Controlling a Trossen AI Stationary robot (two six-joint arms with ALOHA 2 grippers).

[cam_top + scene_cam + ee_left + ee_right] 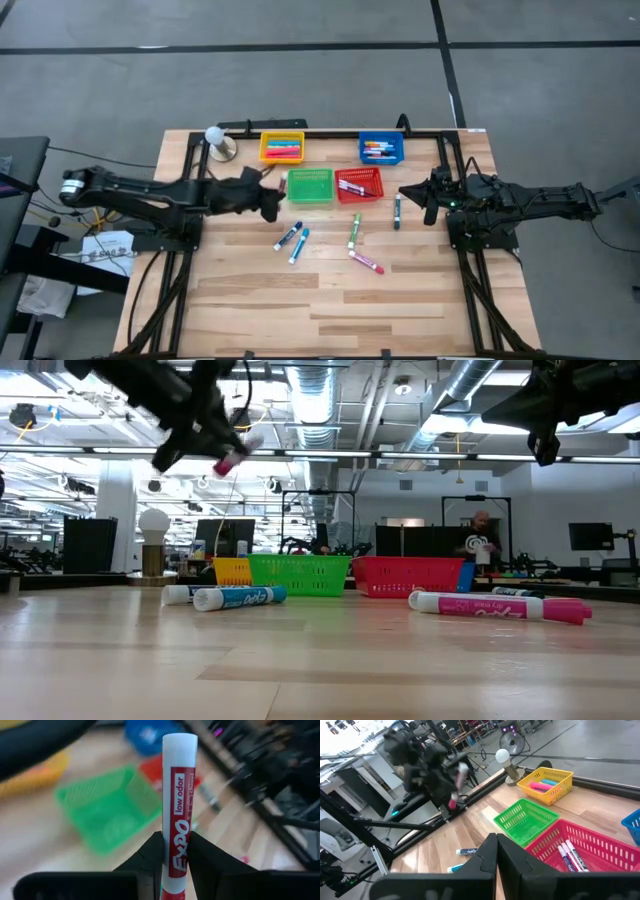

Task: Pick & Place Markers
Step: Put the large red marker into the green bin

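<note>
- High view: left gripper (270, 203) hangs at 9 o'clock of the green basket (310, 186), just beside its rim. Right gripper (412, 193) sits at 3 o'clock of the red basket (360, 184), apart from it. Loose markers (288, 237) lie on the table (250, 300) at 6 o'clock of both baskets. Yellow basket (282, 147) and blue basket (381, 149) stand at 12 o'clock, each with markers inside.
- Low view: left gripper is up off the table, clamped on a red marker (233, 455), tilted, its red cap lowest. A pink marker (500, 606) lies flat on the wood.
- Left wrist view: both fingers (148, 860) pinch the red marker, its white end pointing forward, green basket beyond.
- Right wrist view: right gripper's fingers (487, 857) are pressed together, holding nothing; red basket holds several markers.
</note>
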